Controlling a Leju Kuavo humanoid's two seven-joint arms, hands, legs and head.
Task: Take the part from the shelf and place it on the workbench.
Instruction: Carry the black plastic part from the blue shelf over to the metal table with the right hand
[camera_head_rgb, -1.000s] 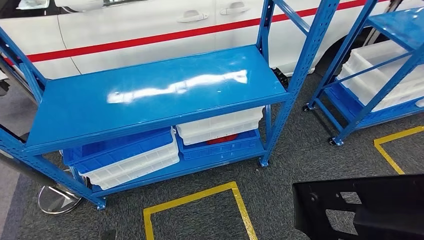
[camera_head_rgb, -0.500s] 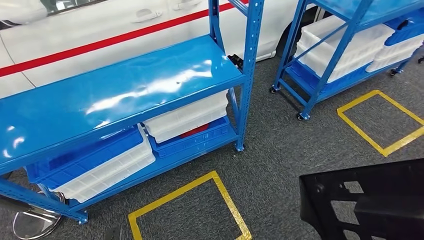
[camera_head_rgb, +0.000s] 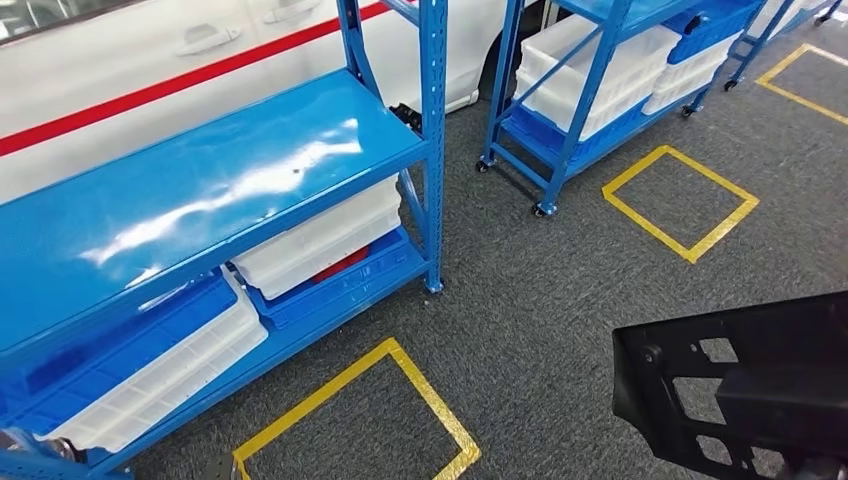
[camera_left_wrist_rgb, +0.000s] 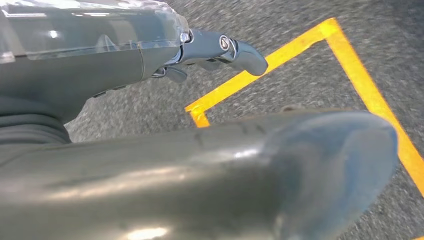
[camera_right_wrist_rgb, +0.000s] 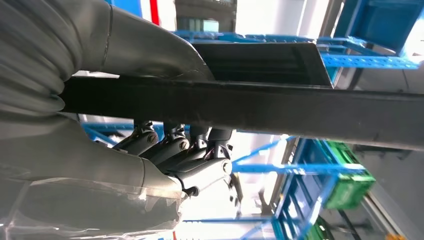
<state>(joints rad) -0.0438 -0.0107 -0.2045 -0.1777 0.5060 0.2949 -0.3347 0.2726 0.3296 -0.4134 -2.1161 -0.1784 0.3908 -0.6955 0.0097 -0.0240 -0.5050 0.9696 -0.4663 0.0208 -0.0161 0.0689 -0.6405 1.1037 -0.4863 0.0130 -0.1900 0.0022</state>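
Right hand (camera_right_wrist_rgb: 170, 150) holds the black part (camera_head_rgb: 740, 390); shelf (camera_head_rgb: 200, 190) keeps stacked white bins (camera_head_rgb: 320, 240); left hand (camera_left_wrist_rgb: 215, 50) empty, fingers apart.

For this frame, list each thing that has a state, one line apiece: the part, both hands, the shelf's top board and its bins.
black part: held, off the shelf, not yet on a workbench
right hand: grips the black part
left hand: holds nothing, hangs over the floor
shelf top board: bare
white bins: stacked on the lower level
blue bin: under a white stack
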